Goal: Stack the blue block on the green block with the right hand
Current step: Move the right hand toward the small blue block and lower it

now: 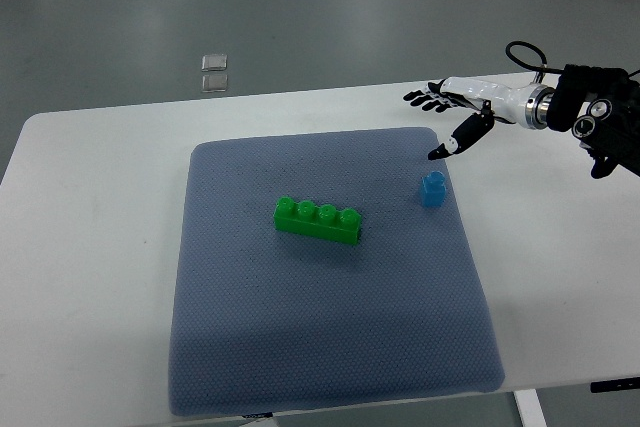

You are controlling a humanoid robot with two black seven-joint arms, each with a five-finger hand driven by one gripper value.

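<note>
A small blue block (pixel 432 189) stands on the blue-grey mat (pixel 320 347) near its right edge. A long green block (pixel 318 221) with a row of studs lies at the mat's middle, left of the blue one. My right hand (pixel 446 115) comes in from the right edge and hovers above and just behind the blue block. Its fingers are spread, the thumb points down toward the block, and it holds nothing. The left arm does not show.
The mat lies on a white table (pixel 90 247). Two small clear squares (pixel 214 71) sit on the grey floor beyond the table's far edge. A black cable loops over my right wrist (pixel 525 52).
</note>
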